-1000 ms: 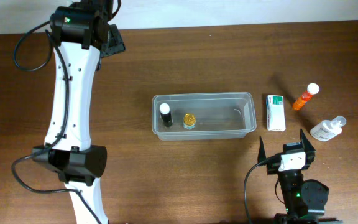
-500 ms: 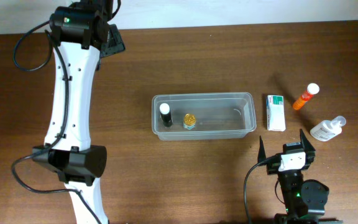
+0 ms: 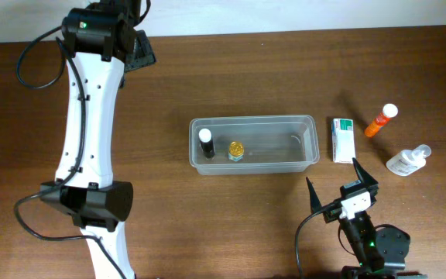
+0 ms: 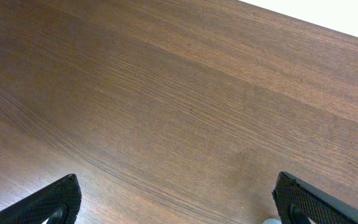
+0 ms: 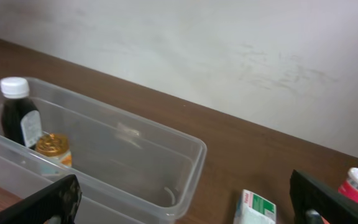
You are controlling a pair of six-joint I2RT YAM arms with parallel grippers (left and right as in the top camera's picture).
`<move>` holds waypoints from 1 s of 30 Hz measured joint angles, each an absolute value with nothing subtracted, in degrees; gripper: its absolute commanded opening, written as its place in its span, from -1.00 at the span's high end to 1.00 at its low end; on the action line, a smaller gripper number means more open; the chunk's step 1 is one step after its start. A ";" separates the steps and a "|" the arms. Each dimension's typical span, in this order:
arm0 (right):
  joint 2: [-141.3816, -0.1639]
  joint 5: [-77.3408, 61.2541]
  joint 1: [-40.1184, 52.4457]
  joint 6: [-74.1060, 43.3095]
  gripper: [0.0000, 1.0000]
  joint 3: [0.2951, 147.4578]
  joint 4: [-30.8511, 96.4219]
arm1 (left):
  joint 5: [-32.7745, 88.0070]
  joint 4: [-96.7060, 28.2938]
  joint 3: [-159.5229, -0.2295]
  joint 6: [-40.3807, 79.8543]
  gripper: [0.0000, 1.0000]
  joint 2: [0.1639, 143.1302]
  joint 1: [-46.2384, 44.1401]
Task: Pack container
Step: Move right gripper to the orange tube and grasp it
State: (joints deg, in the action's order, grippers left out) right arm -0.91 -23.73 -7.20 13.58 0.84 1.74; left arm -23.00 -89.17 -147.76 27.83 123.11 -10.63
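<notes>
The clear plastic container (image 3: 279,143) lies at the table's middle. It holds a dark bottle with a white cap (image 3: 206,142) and a gold-lidded jar (image 3: 236,149). My right gripper (image 3: 341,188) is open and empty, in front of the container's right end. In the right wrist view the container (image 5: 135,163), dark bottle (image 5: 17,115) and jar (image 5: 53,149) lie ahead left of the right gripper (image 5: 188,202). My left gripper (image 3: 139,48) is open and empty at the far left. In the left wrist view the left gripper (image 4: 179,208) is over bare wood.
A white-and-green box (image 3: 343,139) lies just right of the container and also shows in the right wrist view (image 5: 257,208). An orange bottle with a white cap (image 3: 382,119) and a white bottle (image 3: 408,160) lie further right. The white left arm (image 3: 91,124) spans the left side.
My right gripper has turned and shifted a little left, toward the container's right end. The left arm and the objects have not moved.
</notes>
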 measured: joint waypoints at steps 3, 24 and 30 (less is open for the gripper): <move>-0.91 -24.14 -7.20 9.82 -0.97 0.91 1.34 | -23.00 -89.14 -147.76 27.83 -0.99 123.13 -10.63; -40.25 -14.28 -7.18 -4.47 -0.97 51.79 34.15 | -23.00 -89.25 -147.76 27.81 -0.99 123.11 -10.63; -64.71 -6.24 -7.18 -4.54 -0.96 80.97 58.81 | -23.18 -89.21 -147.76 27.79 -0.99 123.13 -10.63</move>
State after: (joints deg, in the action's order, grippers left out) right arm -64.71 -6.24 -7.18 -4.54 80.97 58.81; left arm -23.18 -89.21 -147.76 27.79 123.13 -10.63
